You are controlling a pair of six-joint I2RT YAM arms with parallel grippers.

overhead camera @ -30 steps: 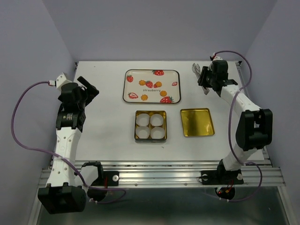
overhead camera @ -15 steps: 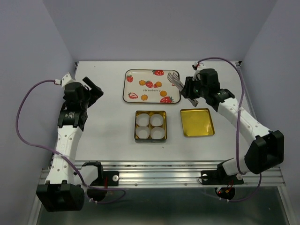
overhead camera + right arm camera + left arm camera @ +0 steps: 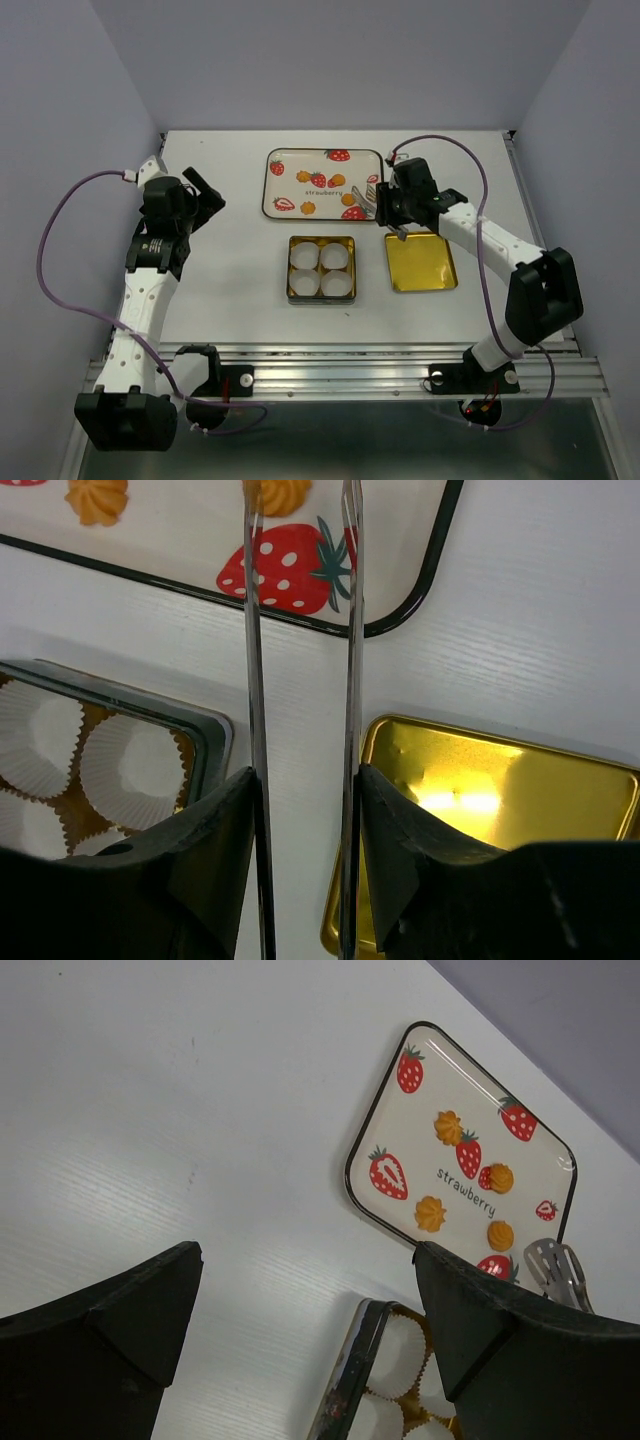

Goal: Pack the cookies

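Observation:
Four small orange cookies lie on the strawberry-printed tray (image 3: 325, 152), at the back middle: one (image 3: 303, 176), one (image 3: 337, 180), one (image 3: 308, 208) and one (image 3: 353, 212). They also show in the left wrist view (image 3: 430, 1213). My right gripper (image 3: 392, 212) is shut on metal tongs (image 3: 253, 680). The tong tips (image 3: 370, 193) hover over the tray's right front corner, with a cookie (image 3: 278, 492) between the two arms. My left gripper (image 3: 205, 190) is open and empty, left of the tray, above the bare table.
An open square tin (image 3: 290, 268) with white pleated paper cups (image 3: 336, 285) sits in front of the tray; it also shows in the right wrist view (image 3: 205, 735). Its gold lid (image 3: 420, 261) lies upturned to the right, under my right wrist.
My right arm has swung left and nearer with the tongs, from the table's far right to the tray's right front corner. My left arm has shifted slightly.

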